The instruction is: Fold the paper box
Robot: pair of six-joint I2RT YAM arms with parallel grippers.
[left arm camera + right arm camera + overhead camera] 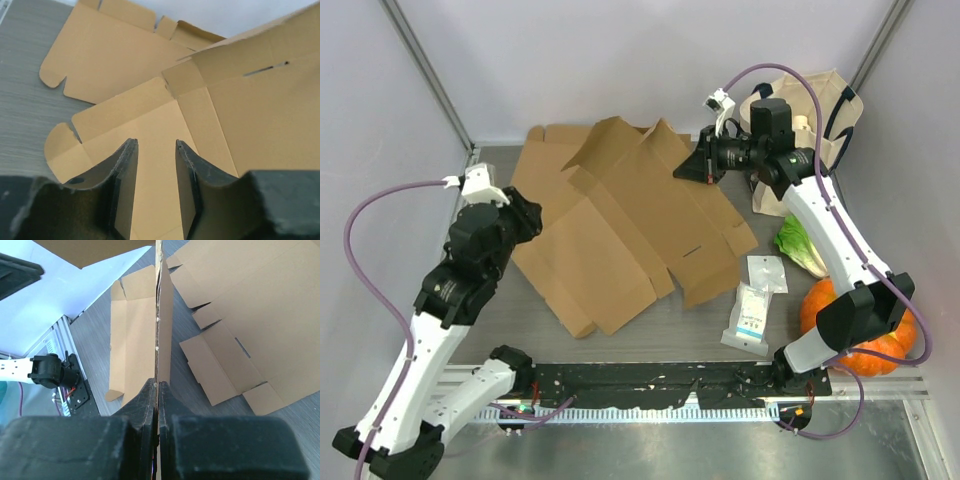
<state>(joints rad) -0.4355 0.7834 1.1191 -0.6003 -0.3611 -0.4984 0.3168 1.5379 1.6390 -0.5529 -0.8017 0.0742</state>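
- Left gripper [155,146] is being moved high over the near panel, jaws parted a little, nothing between them; the arm is being angled forward and down.
- Paper box [620,240] is being spread mid-table [500,310] as a mostly flat blank. Judged light, thin, stiff across panels, yielding at creases, easily dented; flap edges suit a pinch.
- Right gripper [157,386], wrist turned sideways at the far side, is being clamped on a raised flap's edge.

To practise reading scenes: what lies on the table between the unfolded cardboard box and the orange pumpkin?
A small white packet and a longer packet lie between cardboard box and pumpkin, in the top external view.
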